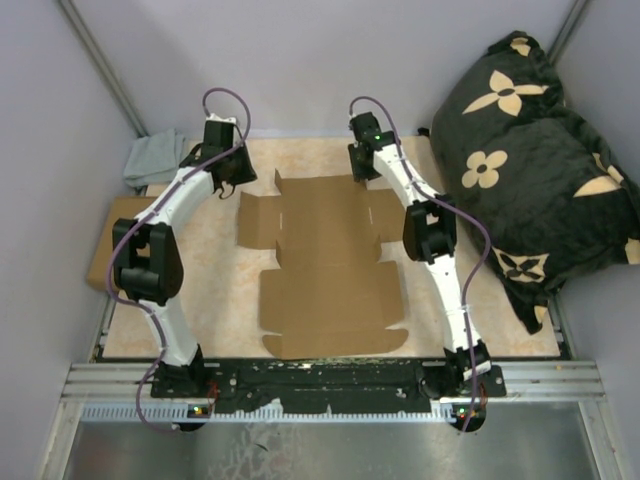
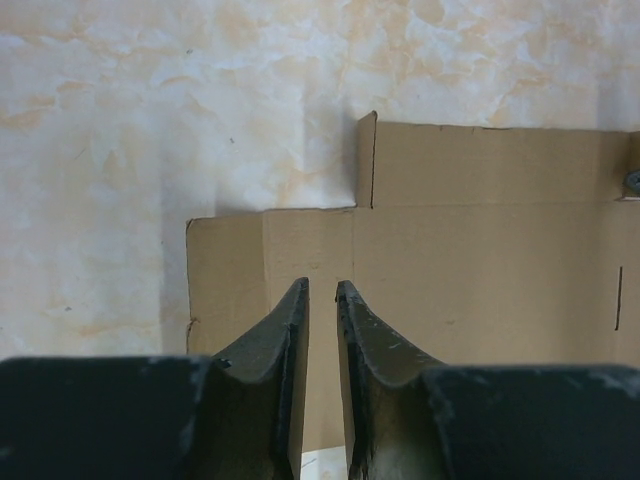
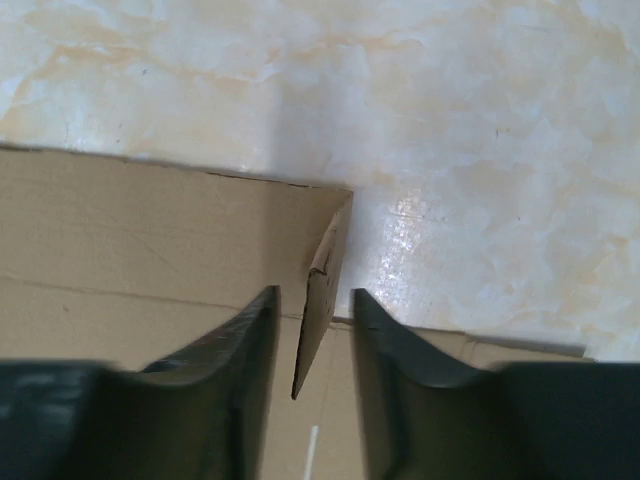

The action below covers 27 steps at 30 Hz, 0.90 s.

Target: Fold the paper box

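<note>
The paper box (image 1: 330, 270) is a flat brown die-cut sheet lying unfolded in the middle of the table, flaps spread. My left gripper (image 1: 237, 178) hovers at the sheet's far left corner. In the left wrist view my left gripper (image 2: 321, 290) has a narrow gap between its jaws and nothing in it, above the side flap (image 2: 230, 270). My right gripper (image 1: 358, 165) is at the far right corner. In the right wrist view my right gripper (image 3: 313, 295) is open, with a small raised tab (image 3: 325, 290) standing on edge between the jaws, touching neither.
A black pillow with cream flowers (image 1: 530, 170) fills the right side. A grey cloth (image 1: 155, 160) lies at the far left corner. A plain brown cardboard box (image 1: 108, 240) sits off the left edge. A metal rail (image 1: 330, 385) runs along the near edge.
</note>
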### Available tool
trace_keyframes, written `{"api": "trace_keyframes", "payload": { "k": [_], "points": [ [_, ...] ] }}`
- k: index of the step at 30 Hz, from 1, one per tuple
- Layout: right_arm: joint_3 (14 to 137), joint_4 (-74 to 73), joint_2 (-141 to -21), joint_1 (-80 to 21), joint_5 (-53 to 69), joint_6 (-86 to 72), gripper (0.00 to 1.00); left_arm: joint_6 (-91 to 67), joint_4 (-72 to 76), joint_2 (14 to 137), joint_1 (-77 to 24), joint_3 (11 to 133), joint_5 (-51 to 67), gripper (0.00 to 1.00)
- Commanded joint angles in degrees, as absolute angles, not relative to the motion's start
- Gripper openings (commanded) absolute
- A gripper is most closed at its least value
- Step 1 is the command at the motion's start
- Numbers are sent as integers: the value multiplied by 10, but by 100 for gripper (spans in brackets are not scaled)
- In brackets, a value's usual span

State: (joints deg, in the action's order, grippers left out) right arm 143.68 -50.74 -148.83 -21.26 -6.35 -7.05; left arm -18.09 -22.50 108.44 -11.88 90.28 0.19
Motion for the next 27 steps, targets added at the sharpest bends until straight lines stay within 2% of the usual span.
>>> {"api": "trace_keyframes", "payload": {
  "k": [1, 2, 3, 7, 14, 20, 23, 27],
  "points": [
    [1442, -487, -1482, -213, -110, -64, 16, -170, -222, 1054, -120, 894, 28, 23],
    [1420, -466, -1471, -213, -122, -64, 1, -165, -222, 1052, -120, 896, 47, 24],
    [1392, -431, -1452, -214, -128, -64, 0, -159, -221, 1050, -120, 898, 67, 25],
    [1250, -311, -1339, -214, -113, -64, 0, -140, -216, 1031, -123, 898, 157, 36],
    [970, -91, -1126, -219, -66, -89, 0, -130, -186, 949, -127, 878, 239, 36],
    [682, 218, -919, -226, 8, -96, 0, -105, -162, 883, -144, 854, 254, 44],
    [590, 333, -855, -226, 72, -95, 0, -75, -164, 867, -154, 853, 269, 48],
    [531, 370, -801, -227, 156, -82, 0, -50, -166, 852, -159, 856, 287, 54]
  ]
}}
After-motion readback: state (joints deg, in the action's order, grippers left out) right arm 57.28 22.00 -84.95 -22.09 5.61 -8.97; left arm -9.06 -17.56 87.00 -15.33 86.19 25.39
